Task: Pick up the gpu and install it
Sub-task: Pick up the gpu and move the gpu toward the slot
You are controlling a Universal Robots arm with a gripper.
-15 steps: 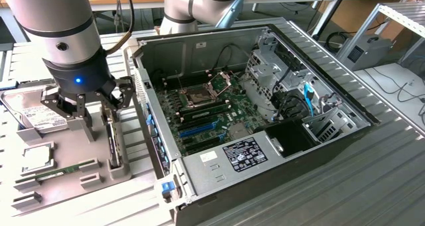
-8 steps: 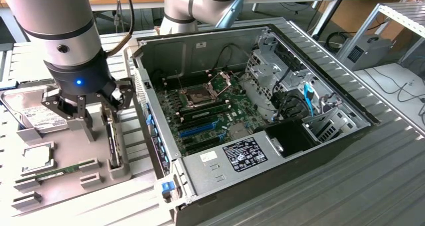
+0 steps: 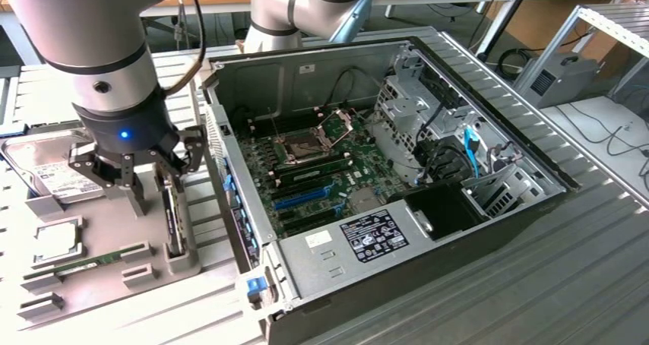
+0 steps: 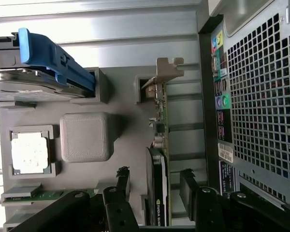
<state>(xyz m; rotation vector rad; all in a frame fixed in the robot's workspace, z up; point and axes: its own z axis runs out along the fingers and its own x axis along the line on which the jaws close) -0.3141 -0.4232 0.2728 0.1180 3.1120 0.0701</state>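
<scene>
We see the gripper (image 4: 154,174) open, jaws either side of the gpu (image 4: 162,125), which stands on edge in a grey holder (image 4: 125,111) beside the computer case (image 4: 261,96). Stiff, light and fragile, we judge; best held by its flat faces.

Case wall (image 3: 225,208) just beside gpu (image 3: 173,219)
</scene>
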